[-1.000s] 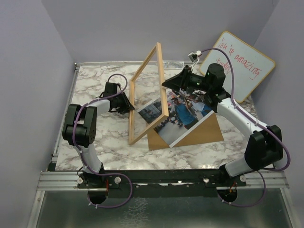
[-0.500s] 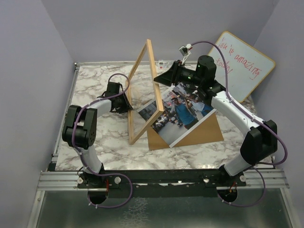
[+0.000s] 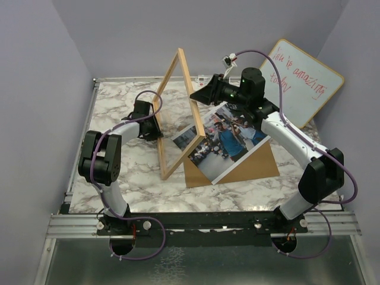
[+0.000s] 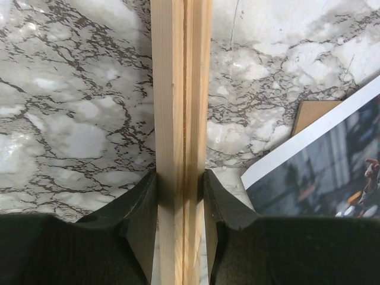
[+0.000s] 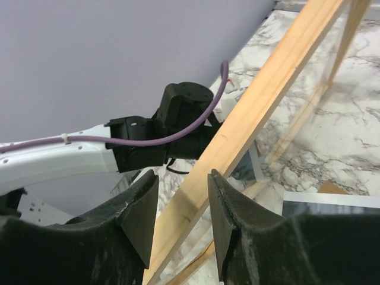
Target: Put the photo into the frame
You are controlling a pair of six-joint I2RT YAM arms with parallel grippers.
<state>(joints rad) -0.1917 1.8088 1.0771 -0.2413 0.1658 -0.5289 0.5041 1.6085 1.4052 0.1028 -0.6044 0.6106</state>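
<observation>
On the marble-patterned table, we find the frame, thin pale wood with square rails, standing on edge and leaning. The left gripper pinches one rail between its black fingers. The right gripper straddles the upper rail, and we cannot tell whether it clamps. The glossy, white-bordered photo lies tilted on a flat brown board, just beside the frame.

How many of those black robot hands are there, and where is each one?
2. The left hand clamps the left side rail of the tilted-up thin light-wood picture frame. The right hand straddles the opposite rail, near its top. No others are in view.
</observation>
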